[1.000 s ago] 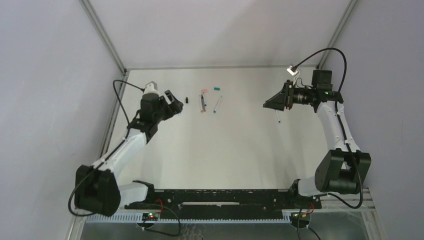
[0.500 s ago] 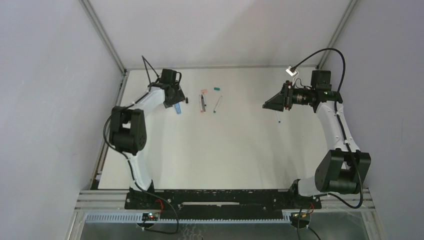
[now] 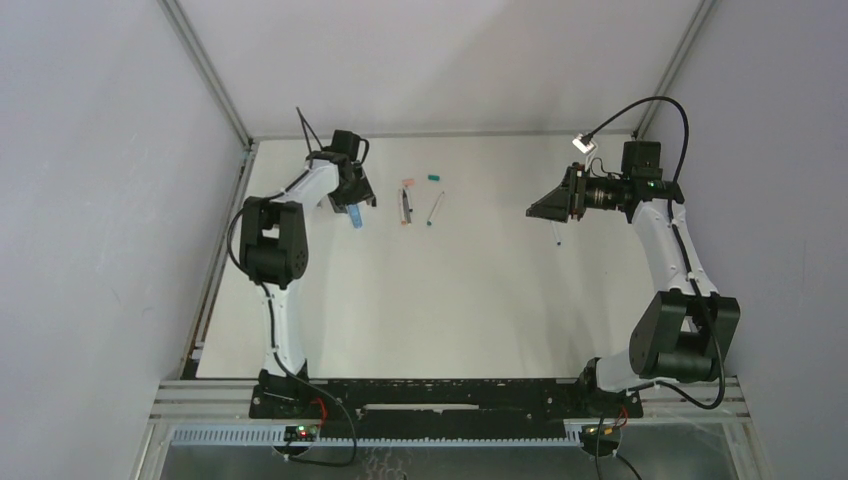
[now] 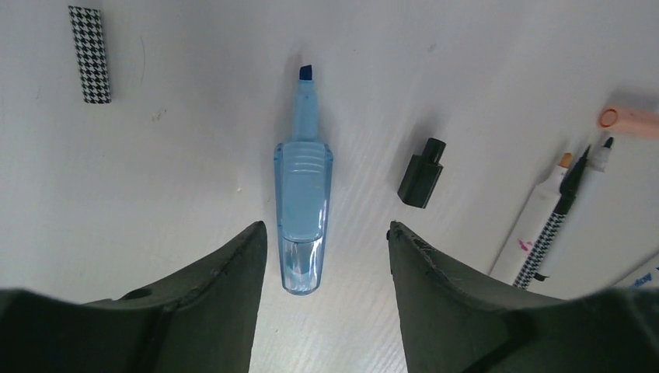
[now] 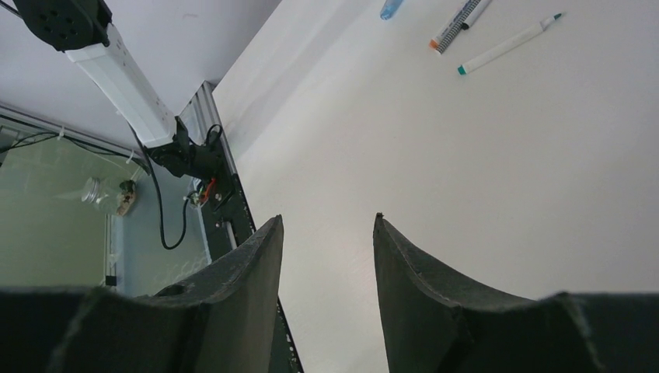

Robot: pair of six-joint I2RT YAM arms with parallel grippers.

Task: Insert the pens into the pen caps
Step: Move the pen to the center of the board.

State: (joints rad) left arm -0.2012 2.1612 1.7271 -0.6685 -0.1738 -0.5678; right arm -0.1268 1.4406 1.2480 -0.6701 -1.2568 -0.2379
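Observation:
A thick light-blue pen (image 4: 303,210) lies uncapped on the white table, tip pointing away. My left gripper (image 4: 326,233) hangs open over its rear end, a finger on each side and not touching it. In the top view the left gripper (image 3: 352,198) is a little left of centre, just above the light-blue pen (image 3: 356,217). A black pen cap (image 4: 422,173) lies just right of the pen, and a salmon cap (image 4: 628,119) farther right. Three thin pens (image 3: 404,206) and a teal-tipped pen (image 3: 435,208) lie mid-table, beside a teal cap (image 3: 434,177). My right gripper (image 3: 532,210) is open and empty, held above the table.
A short houndstooth-patterned piece (image 4: 89,54) lies at the far left of the light-blue pen. A small white pen with a blue tip (image 3: 556,236) lies below the right gripper. The enclosure's left wall and frame post (image 3: 225,110) stand close to the left arm.
The left arm has swung forward and come down over the light-blue pen, and its jaws have narrowed somewhat. The right arm has not moved.

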